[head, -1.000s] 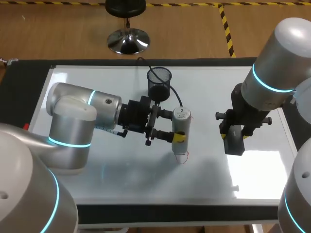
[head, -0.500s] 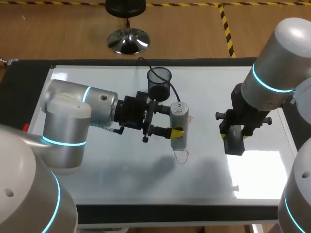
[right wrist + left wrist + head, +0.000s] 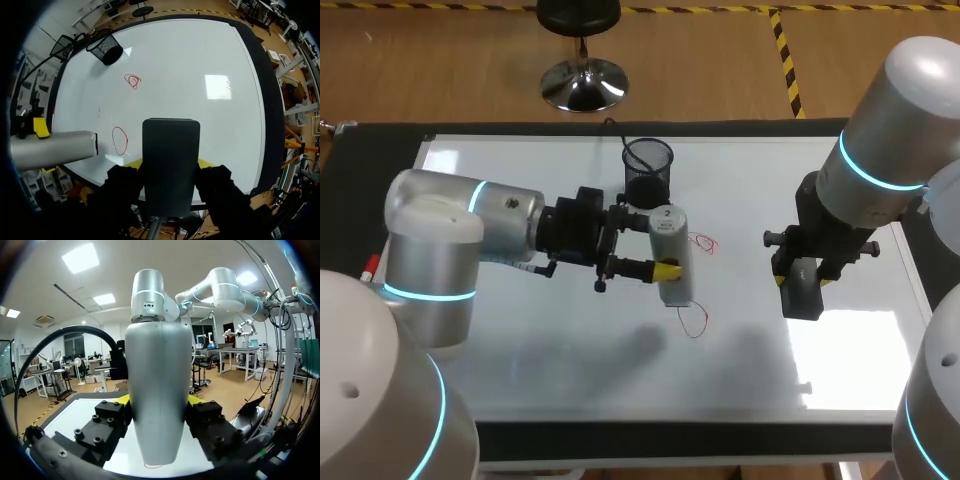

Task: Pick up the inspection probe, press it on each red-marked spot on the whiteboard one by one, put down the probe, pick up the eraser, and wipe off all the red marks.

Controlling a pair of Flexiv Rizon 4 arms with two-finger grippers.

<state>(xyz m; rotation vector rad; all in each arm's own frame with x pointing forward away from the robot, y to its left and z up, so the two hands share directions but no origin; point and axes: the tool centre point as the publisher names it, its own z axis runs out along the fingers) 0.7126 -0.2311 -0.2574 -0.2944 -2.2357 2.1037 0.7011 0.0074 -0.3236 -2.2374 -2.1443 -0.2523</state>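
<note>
A white whiteboard covers nearly all of the table, its dark border running along the top and bottom of the frame. The left arm comes in big and grey from the lower left and stretches across to the middle of the board. The right arm drops in from the upper right corner. The left gripper sits at the centre of the frame, clamped on the inspection probe from both sides. The probe is a silver cylinder with its tapered end pointing toward the bottom of the frame. From the left wrist, the probe fills the gap between the yellow tips, both pressed against its body. I cannot tell whether its tip touches the board. At centre right, the right gripper hangs over the board with the dark eraser pinched between its fingers. In the right wrist view the eraser stands upright between the yellow tips. A black mesh cup stands on the board in the upper middle, just above the probe. One red mark lies just right of the probe. A second red mark lies just below the probe's lower end, and both are scribbled loops.
</note>
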